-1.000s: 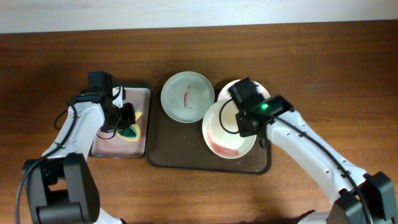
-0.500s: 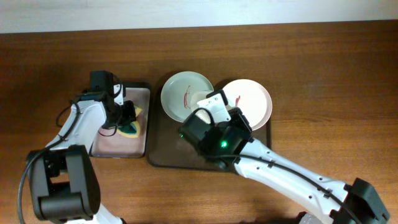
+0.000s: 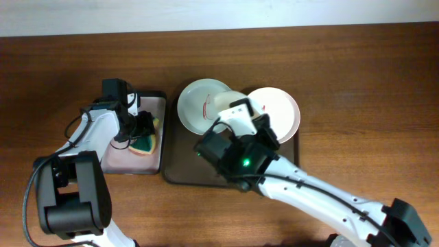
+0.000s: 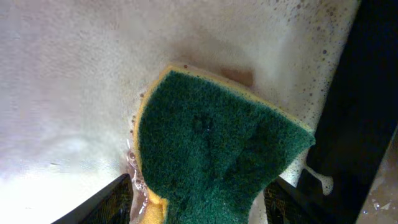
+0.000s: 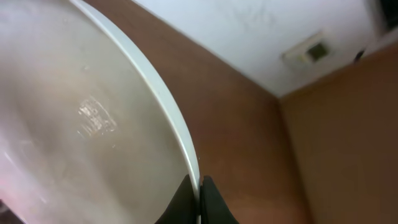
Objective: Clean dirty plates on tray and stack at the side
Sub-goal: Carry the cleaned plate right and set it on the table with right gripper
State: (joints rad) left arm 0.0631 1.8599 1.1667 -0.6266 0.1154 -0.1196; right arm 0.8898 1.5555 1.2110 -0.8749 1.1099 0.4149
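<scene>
**Inspector:** Movement?
**Assessor:** The right arm (image 3: 295, 189) has swung left over the tray (image 3: 182, 171). The right end effector (image 5: 199, 188) is clamped on the pinkish plate (image 5: 93, 124) at its rim.
**Inspector:** Left side?
**Assessor:** The left end effector (image 4: 196, 200) has its jaws parted astride the sponge (image 4: 211, 149). The green plate (image 3: 195, 103) and white plate (image 3: 281, 110) lie on the tray.

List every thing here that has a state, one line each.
Green plate, flat on the brown tray, red streak unwiped.
White plate, flat at the tray's right end, small red mark.
Held plate, up off the tray, tilted, rim pinched between fingers.
Sponge, lying in the foamy sponge tray.
Left gripper, open, fingers either side of the sponge.
Right gripper, shut on that plate's rim.
</scene>
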